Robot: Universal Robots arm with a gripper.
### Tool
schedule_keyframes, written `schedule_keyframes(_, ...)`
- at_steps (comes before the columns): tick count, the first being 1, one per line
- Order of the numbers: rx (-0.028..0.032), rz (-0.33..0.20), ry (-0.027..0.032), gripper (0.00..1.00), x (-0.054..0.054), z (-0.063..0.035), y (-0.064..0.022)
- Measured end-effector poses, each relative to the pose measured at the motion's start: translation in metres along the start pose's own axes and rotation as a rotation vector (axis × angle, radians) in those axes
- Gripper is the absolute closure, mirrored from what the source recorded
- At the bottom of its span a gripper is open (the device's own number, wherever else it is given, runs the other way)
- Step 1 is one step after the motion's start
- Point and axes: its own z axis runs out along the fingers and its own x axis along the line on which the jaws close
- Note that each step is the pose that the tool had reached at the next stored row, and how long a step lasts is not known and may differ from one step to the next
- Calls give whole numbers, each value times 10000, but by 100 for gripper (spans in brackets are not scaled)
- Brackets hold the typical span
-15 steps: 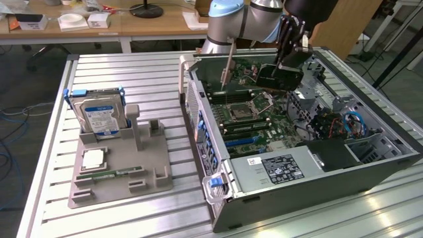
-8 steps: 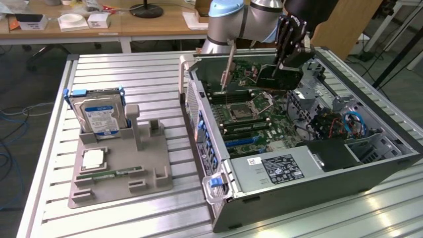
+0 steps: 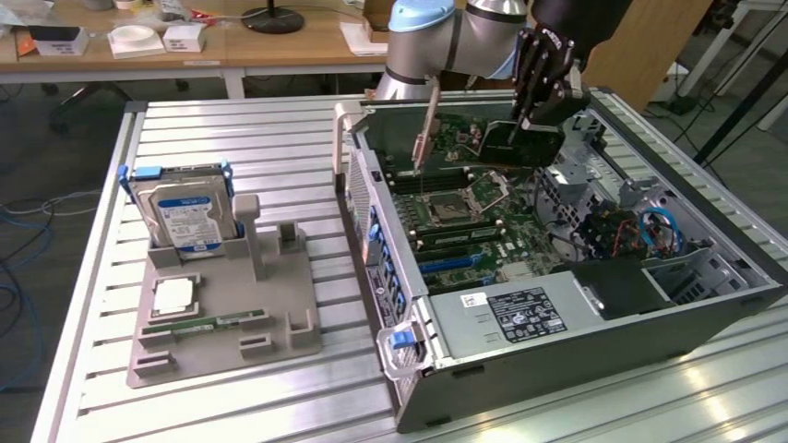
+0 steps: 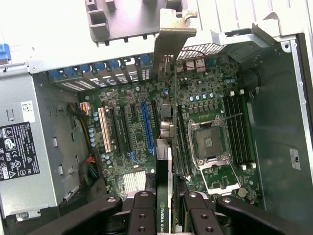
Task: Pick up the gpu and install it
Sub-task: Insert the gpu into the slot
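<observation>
The gpu (image 3: pixel 518 146), a dark flat card with a silvery end bracket, hangs above the motherboard (image 3: pixel 462 212) inside the open computer case (image 3: pixel 689 318). My gripper (image 3: pixel 532 125) is shut on the card's far end, and the bracket points toward the case's rear wall. In the wrist view the gpu (image 4: pixel 168 161) is seen edge-on between my fingers (image 4: pixel 142 215), with my gripper (image 4: pixel 168 218) closed on it. The card hovers between the blue expansion slot (image 4: pixel 146 127) and the processor socket (image 4: pixel 208 142), clear of the board.
A grey parts holder (image 3: pixel 221 351) on the slatted table at the exterior view's left carries a hard drive (image 3: pixel 185 217), a processor (image 3: pixel 173 295) and a memory stick (image 3: pixel 203 325). The power supply (image 3: pixel 518 314) and drive cage with cables (image 3: pixel 628 231) crowd the case.
</observation>
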Motion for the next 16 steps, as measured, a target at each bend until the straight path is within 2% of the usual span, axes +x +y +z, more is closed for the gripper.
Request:
schedule_keyframes(12,-3,-86,7,74,-9,9,-6)
schedule_keyframes(16,-9,-232,12,74,-26,48,-15)
